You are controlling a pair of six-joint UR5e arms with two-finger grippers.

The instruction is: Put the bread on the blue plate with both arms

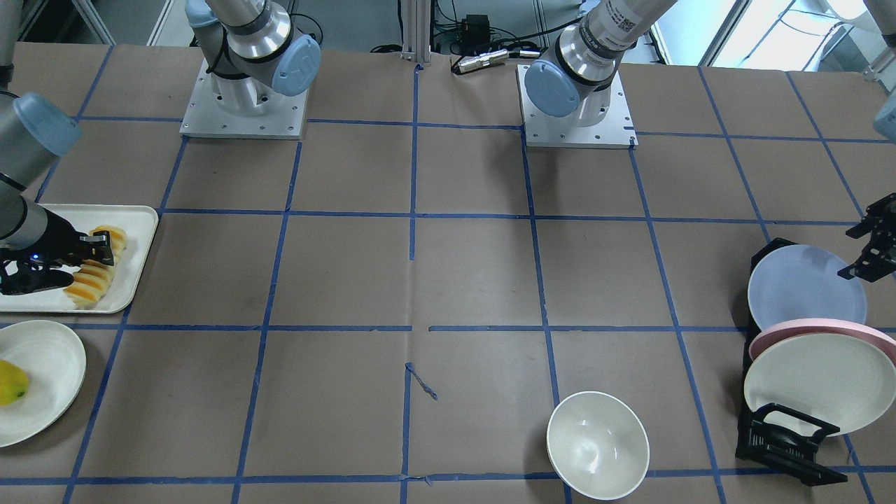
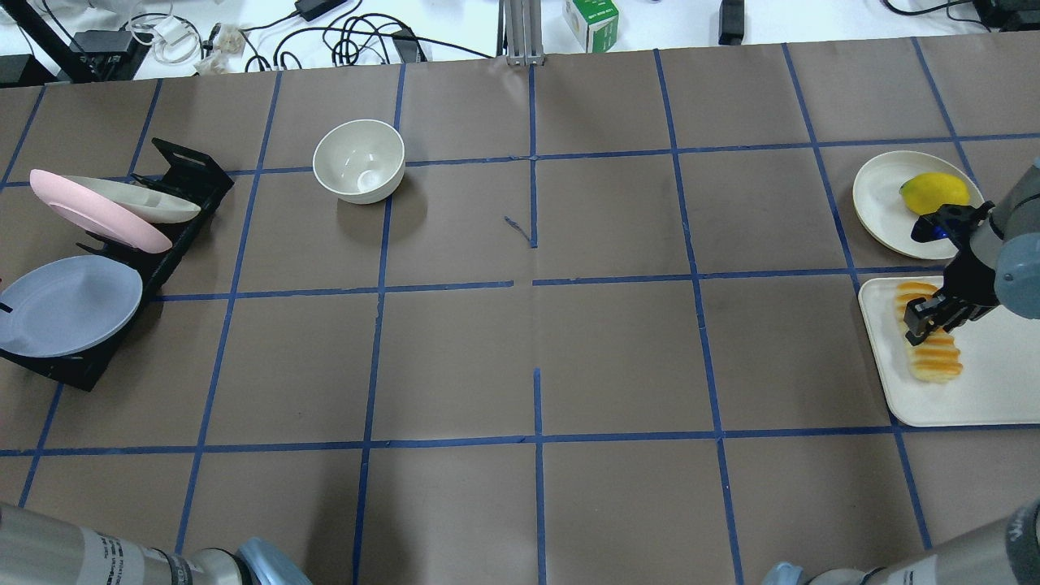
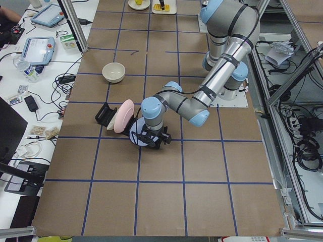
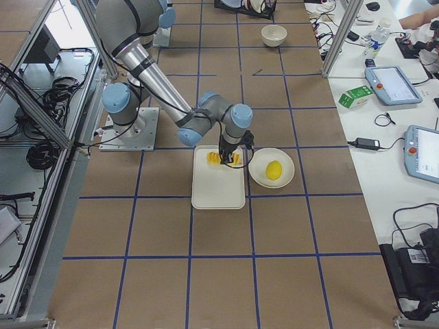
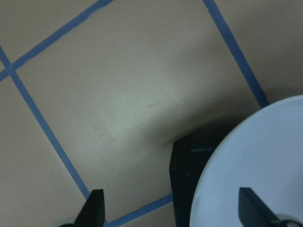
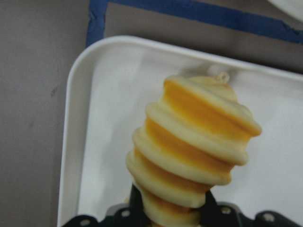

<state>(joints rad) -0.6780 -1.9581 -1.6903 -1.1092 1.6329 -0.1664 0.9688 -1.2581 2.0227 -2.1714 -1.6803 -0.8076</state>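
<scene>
The bread (image 1: 91, 283) lies on a white tray (image 1: 133, 224) at the table's end on my right; it also shows in the overhead view (image 2: 934, 357). My right gripper (image 1: 87, 260) is over the loaf's middle. In the right wrist view its fingers are closed on the sides of the bread (image 6: 194, 142). The blue plate (image 1: 805, 287) leans in a black rack at the opposite end, also seen from overhead (image 2: 69, 305). My left gripper (image 1: 868, 245) is open and empty beside the plate's rim. The left wrist view shows its fingertips (image 5: 97, 208) spread, with the plate (image 5: 255, 170) below them.
The black rack (image 1: 784, 441) also holds a pink plate (image 1: 819, 329) and a cream plate (image 1: 819, 381). A cream bowl (image 1: 597, 444) stands near the rack. A cream plate (image 1: 42, 364) with a yellow fruit (image 1: 10, 383) sits next to the tray.
</scene>
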